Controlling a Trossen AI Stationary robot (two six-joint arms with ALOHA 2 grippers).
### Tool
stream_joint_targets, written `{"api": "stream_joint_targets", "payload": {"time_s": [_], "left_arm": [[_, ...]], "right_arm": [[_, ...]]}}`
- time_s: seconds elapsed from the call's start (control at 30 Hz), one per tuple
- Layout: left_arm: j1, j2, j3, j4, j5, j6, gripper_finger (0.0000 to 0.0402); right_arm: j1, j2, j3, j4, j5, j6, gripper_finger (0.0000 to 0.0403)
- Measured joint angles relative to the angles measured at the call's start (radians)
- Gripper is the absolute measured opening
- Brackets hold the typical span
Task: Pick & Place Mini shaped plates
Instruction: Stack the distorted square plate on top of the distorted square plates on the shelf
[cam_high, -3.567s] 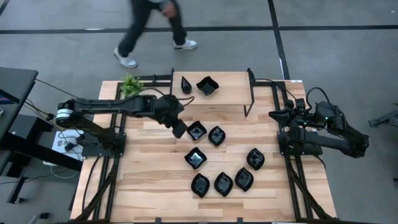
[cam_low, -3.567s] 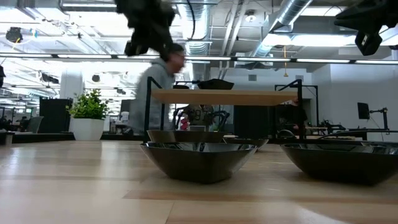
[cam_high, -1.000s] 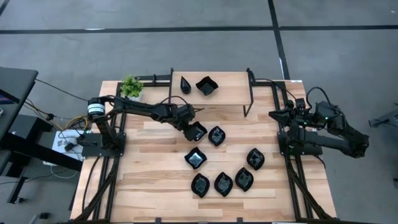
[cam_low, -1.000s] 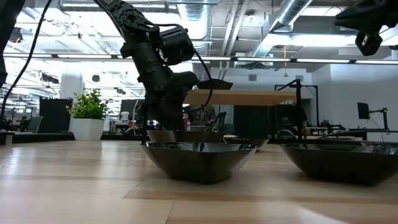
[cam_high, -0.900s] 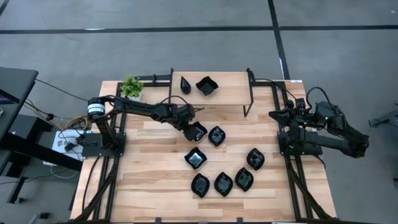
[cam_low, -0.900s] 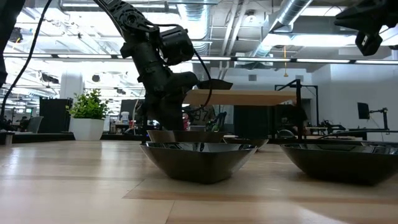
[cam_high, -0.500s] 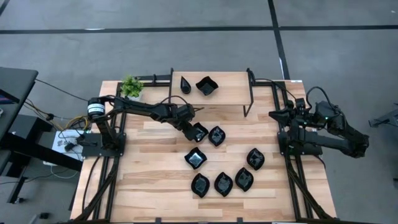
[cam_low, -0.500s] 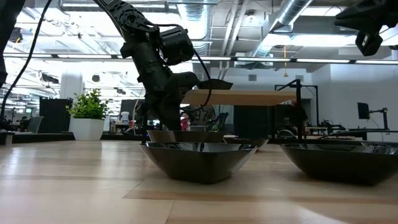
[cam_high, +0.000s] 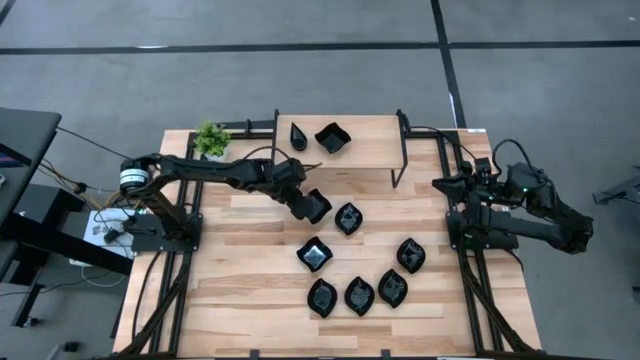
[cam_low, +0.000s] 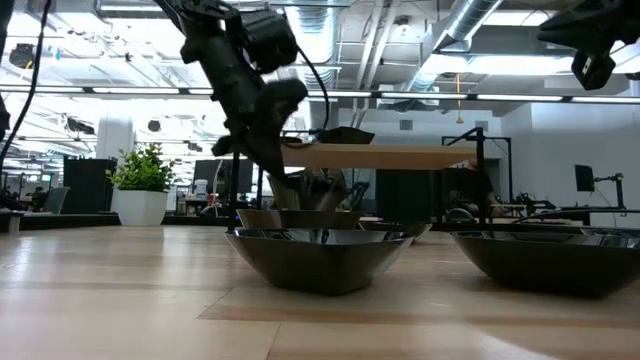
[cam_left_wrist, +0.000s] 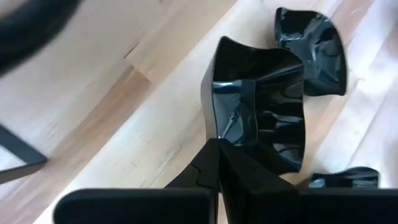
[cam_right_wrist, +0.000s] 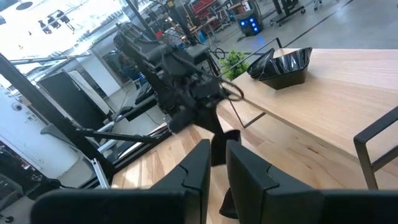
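Observation:
My left gripper (cam_high: 303, 205) is shut on a wavy-edged square black plate (cam_high: 314, 206) just above the table, behind the square plate still on the table; the held plate also shows in the left wrist view (cam_left_wrist: 264, 106). Several black plates rest on their bases on the table, among them a leaf-shaped one (cam_high: 348, 218) and a square one (cam_high: 314, 254). A teardrop plate (cam_high: 299, 135) and a square plate (cam_high: 333, 137) sit on the raised shelf (cam_high: 370, 130). My right gripper (cam_high: 444, 185) is partly open and empty, held high at the right edge. My left gripper pinches the square plate's rim (cam_left_wrist: 210, 118) on the side nearest the arm, between its two fingers. The fingers (cam_left_wrist: 214, 163) slant down from the table's left. The plate is lifted clear of the table and tilted.
A small green plant (cam_high: 210, 138) stands at the far left corner. The shelf's black frame legs (cam_high: 400, 160) stand on the table behind the plates. Bare wood lies to the left and near side of the plates.
My left gripper has come down, closed on the square plate and risen a little with it. The square plate has come up off the table and now hangs tilted in the fingers.

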Motion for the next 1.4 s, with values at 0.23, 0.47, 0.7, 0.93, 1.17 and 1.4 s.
{"api": "stream_joint_targets", "payload": {"time_s": [0.23, 0.47, 0.7, 0.93, 1.17, 1.4], "left_arm": [[0.000, -0.027, 0.000, -0.059, 0.016, -0.019, 0.0003], [-0.007, -0.070, 0.000, -0.057, 0.184, -0.038, 0.0002], [-0.010, -0.215, 0.000, -0.043, 0.324, -0.054, 0.0002], [-0.010, -0.333, 0.000, 0.029, 0.440, -0.018, 0.0002], [-0.010, -0.340, 0.001, 0.226, 0.558, 0.009, 0.0002], [-0.003, -0.336, 0.001, 0.286, 0.633, 0.012, 0.0002]], "right_arm": [[0.000, 0.000, 0.000, 0.000, 0.000, 0.000, 0.0048], [0.000, 0.000, 0.000, 0.000, 0.000, 0.000, 0.0048], [0.000, 0.000, 0.000, 0.000, 0.000, -0.001, 0.0048], [0.000, 0.000, 0.000, 0.000, 0.000, -0.001, 0.0048], [0.000, 0.000, 0.000, 0.000, 0.000, -0.002, 0.0048], [0.000, 0.000, 0.000, 0.000, 0.000, -0.002, 0.0048]]}}
